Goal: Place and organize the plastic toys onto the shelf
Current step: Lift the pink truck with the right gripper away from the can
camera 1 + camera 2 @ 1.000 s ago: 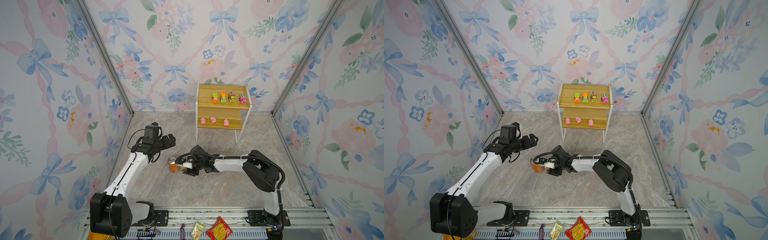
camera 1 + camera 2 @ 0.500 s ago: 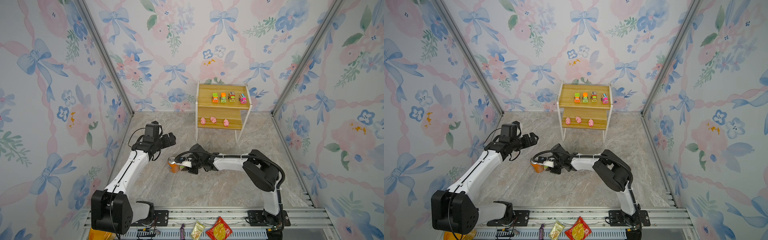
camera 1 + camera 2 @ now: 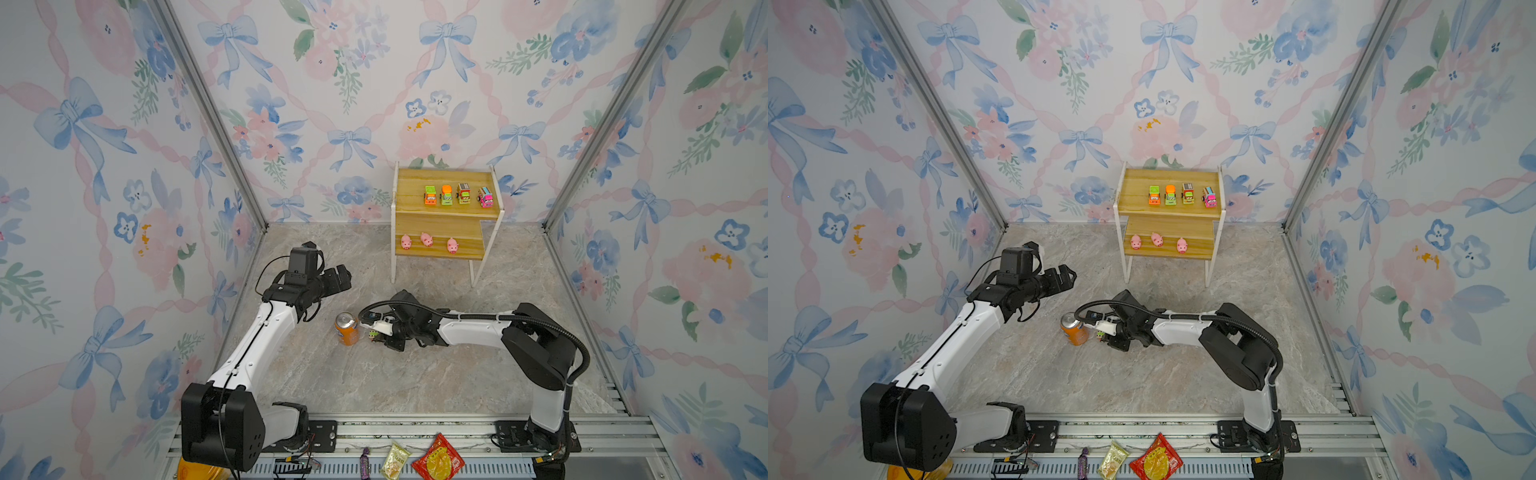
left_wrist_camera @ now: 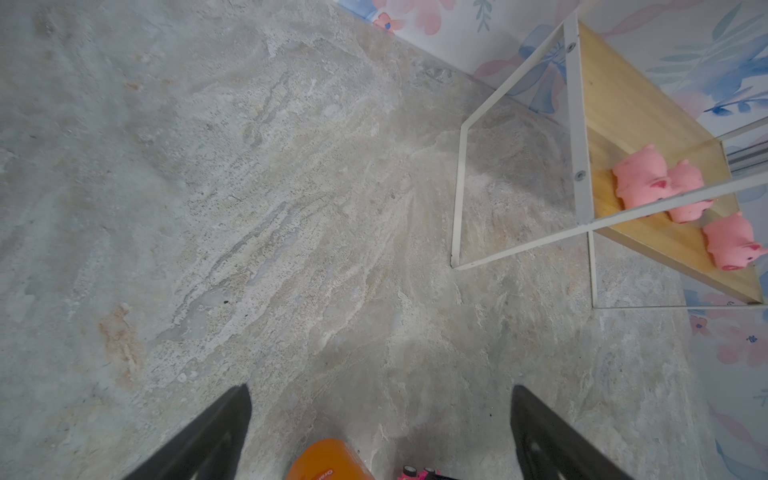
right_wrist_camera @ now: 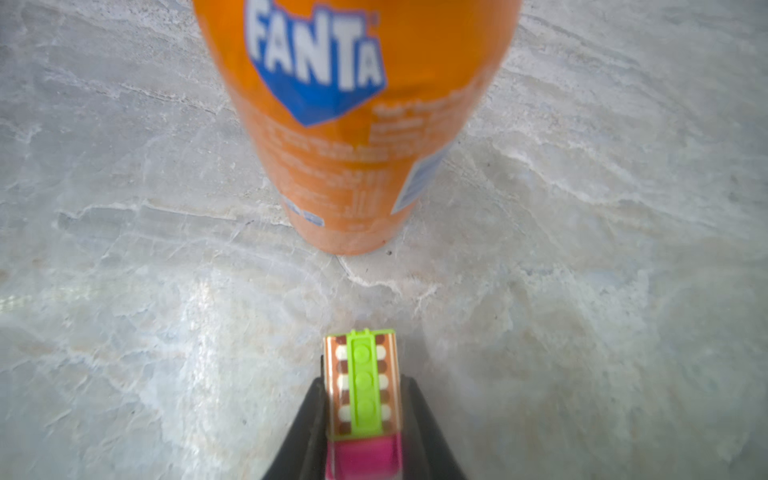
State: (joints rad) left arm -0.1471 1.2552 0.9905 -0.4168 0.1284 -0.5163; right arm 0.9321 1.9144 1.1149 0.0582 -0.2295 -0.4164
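Backdrop: floral bow-print walls, grey marble-look floor [image 3: 374,386]; shelf [image 3: 409,189] at the back wall, right of centre in both top views.
Right fingers [image 5: 305,440]: pressed onto both flanks of the fifth truck [image 5: 362,405]; right gripper [image 5: 365,378] sits low over the floor, mid-frame in both top views.
Left fingers [image 4: 216,436]: spread wide, nothing between them; left gripper [image 4: 380,390] hovers left of centre in both top views, pointed toward the shelf.
Truck position: bottom centre of the right wrist view, near the orange Fanta can [image 5: 353,124] but apart from it. Can't tell if the wheels are on the floor.
Done: four trucks [image 3: 446,195] in a row on the upper board, three pigs [image 3: 427,240] on the lower board.
Remaining: just this truck, by my read. Bare board shows to the left of the row.
Not toys: the can, and the snack packets [image 3: 432,461] at the bottom edge.
Truck look: pink cab, lime-green studded strip over a brown bed with white dots. Tiny, looks like hard plastic.
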